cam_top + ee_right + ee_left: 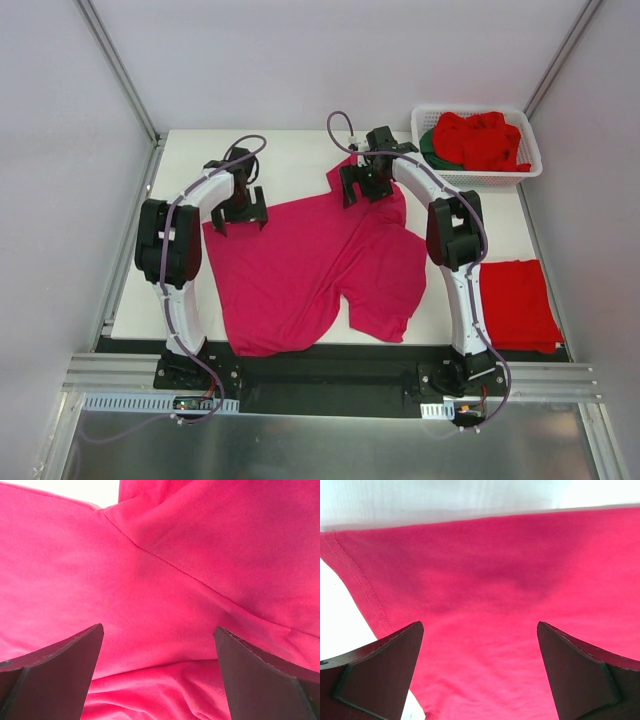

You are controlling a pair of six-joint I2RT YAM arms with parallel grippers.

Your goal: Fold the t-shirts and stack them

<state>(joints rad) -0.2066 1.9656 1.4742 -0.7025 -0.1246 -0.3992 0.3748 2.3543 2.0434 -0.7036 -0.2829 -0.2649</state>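
Pink t-shirt (310,265) lies spread out and a bit crumpled in the middle of the white surface (290,155), between the two arms. In the top view, the left hand (238,213) is over the shirt's far left edge and the right hand (362,185) is over its far right part. Only this view shows the folded red t-shirt (515,300) at the right edge, and the white basket (531,172) in the far right corner with red t-shirts (482,140) and a green t-shirt (430,148) inside. The left wrist view shows a stitched hem (365,595) up close, with the fingers (380,675) spread wide. The right wrist view shows a seam (170,565) and soft folds, with its fingers (55,675) wide apart too.
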